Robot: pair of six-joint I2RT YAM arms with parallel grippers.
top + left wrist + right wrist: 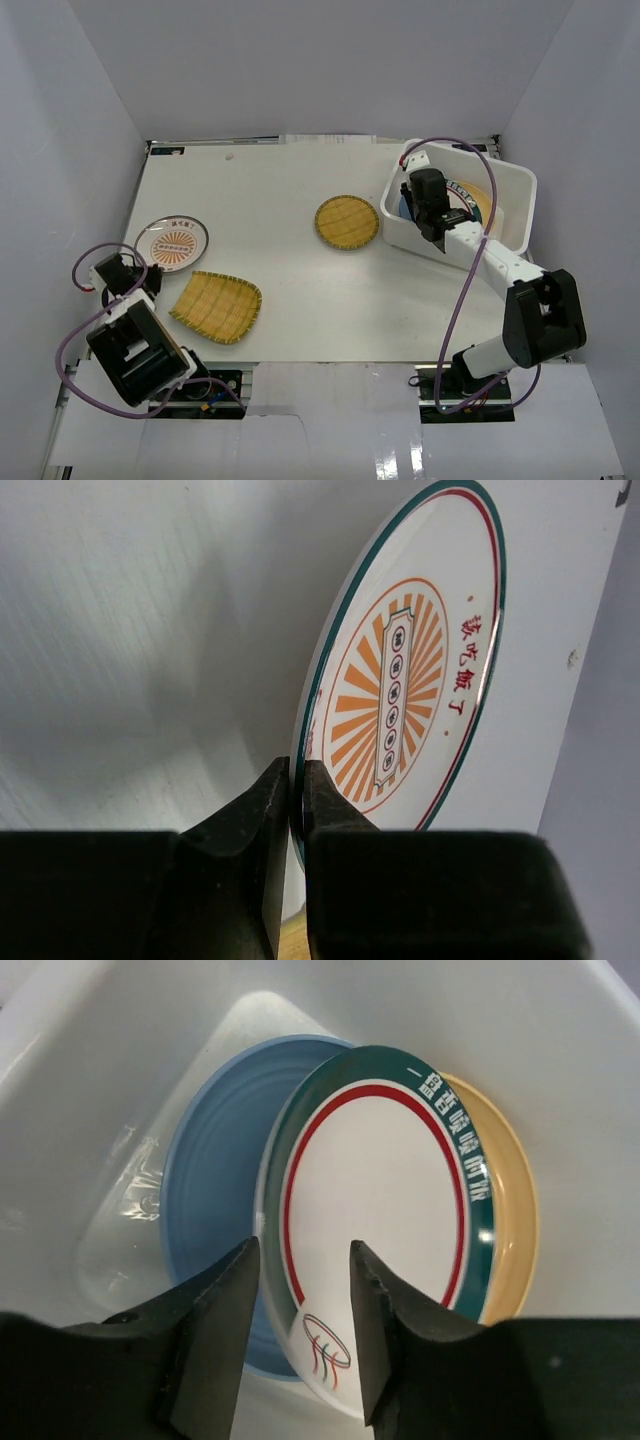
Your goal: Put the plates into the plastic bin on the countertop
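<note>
The orange-sunburst white plate (pixel 172 243) is at the left of the countertop (pixel 280 190). My left gripper (pixel 143 268) is shut on its near rim; the left wrist view shows the jaws (pixel 297 780) pinching the plate's edge (pixel 410 680). The squarish woven plate (pixel 217 305) lies beside it and the round woven plate (pixel 346 221) lies mid-table. My right gripper (pixel 432 205) hangs open and empty inside the plastic bin (pixel 520 180), over the green-rimmed plate (pixel 380 1200), which rests on a blue plate (pixel 210 1230) and the yellow-orange plate (pixel 515 1220).
Pale grey walls enclose the countertop on three sides. The bin stands at the back right, close to the right wall, and its white wall (pixel 100 1080) surrounds the right fingers. The left arm's cable loops near the left wall.
</note>
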